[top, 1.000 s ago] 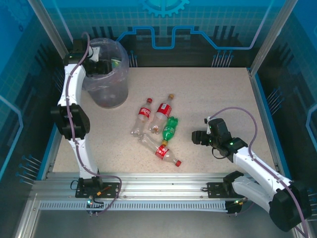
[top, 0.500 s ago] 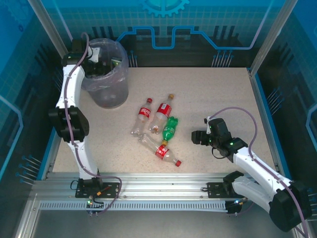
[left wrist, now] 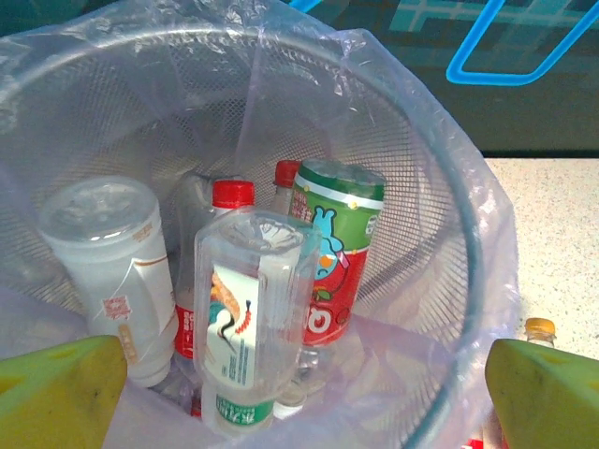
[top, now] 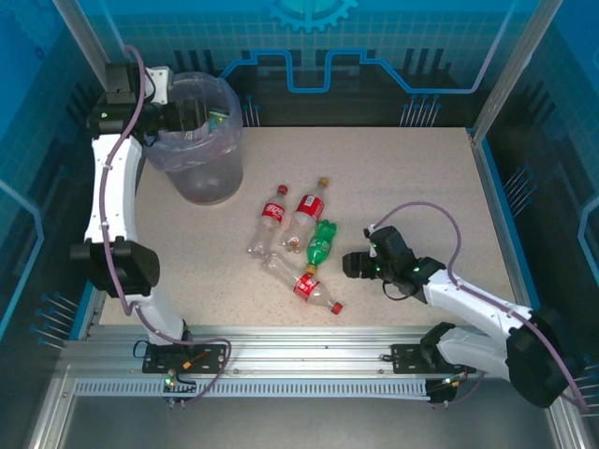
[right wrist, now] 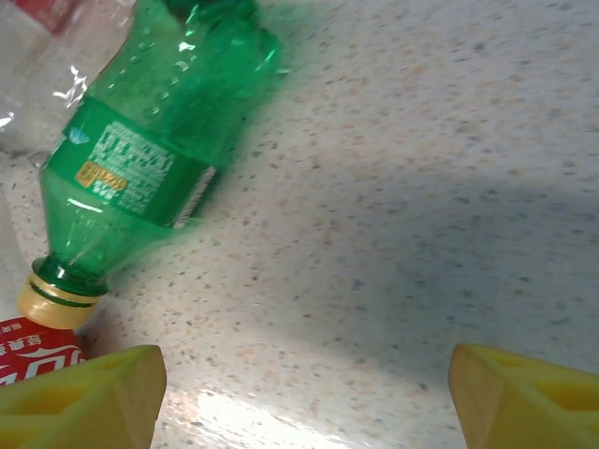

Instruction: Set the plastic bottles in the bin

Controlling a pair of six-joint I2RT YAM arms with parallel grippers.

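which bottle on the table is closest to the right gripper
The green bottle, the only one there without a red label. It lies just ahead of the right gripper; the red-labelled bottles lie beyond it, further left.

Top external: overhead from near edge, whole table point(top: 393, 168).
Left wrist: close, into bin point(left wrist: 473, 271).
Right wrist: close, green bottle point(right wrist: 140, 140), shared overhead.

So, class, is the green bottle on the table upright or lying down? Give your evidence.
Lying down. The green bottle rests lengthwise on the table, its yellow cap level with the surface, pointing sideways.
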